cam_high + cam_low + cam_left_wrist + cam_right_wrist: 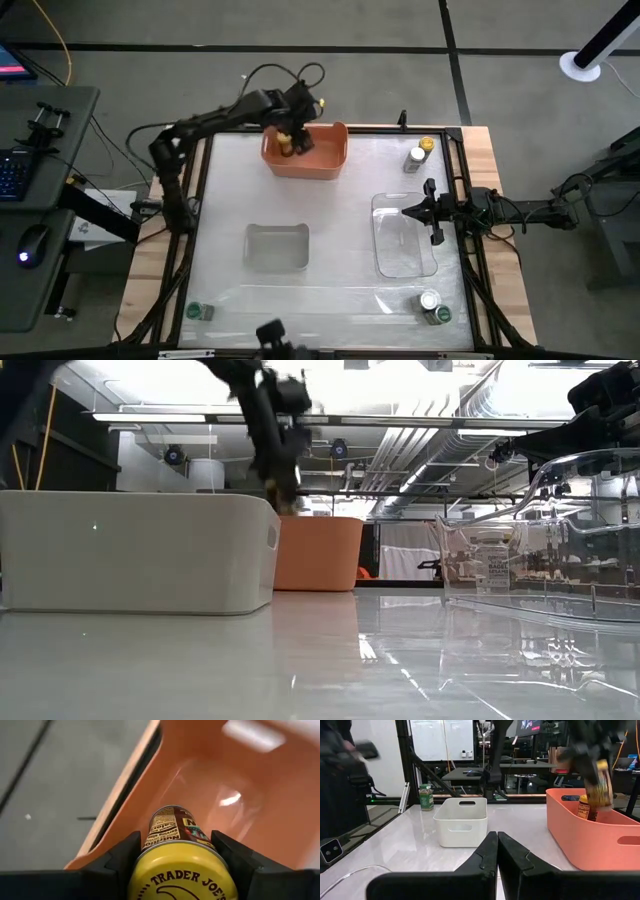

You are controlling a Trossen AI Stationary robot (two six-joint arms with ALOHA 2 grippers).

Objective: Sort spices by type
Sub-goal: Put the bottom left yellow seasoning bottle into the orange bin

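Observation:
My left gripper (289, 137) is over the orange tub (322, 162) at the table's far edge, shut on a yellow-lidded spice jar (180, 872). A second yellow-lidded jar (583, 806) stands inside the tub. A yellow-lidded jar (428, 144) and a silver-lidded jar (416, 156) stand at the far right. A green-lidded jar (195, 311) stands at the near left corner. A silver-lidded jar (430, 299) and a green-lidded jar (441, 316) stand at the near right. My right gripper (497, 845) is shut, above the clear tub (405, 240). My left gripper pinches the jar between its two fingers (120, 862), which sit on opposite sides of the jar just below the lid (150, 851). The fingers come from above, slanting down along the jar. The jar is lifted clear and tilted, its bottom end (604, 800) near the tub's rim.
A white tub (277, 247) sits at mid-table, left of the clear tub. The table has a dark frame (470, 200) along its edges. Open tabletop lies between the tubs and along the near edge.

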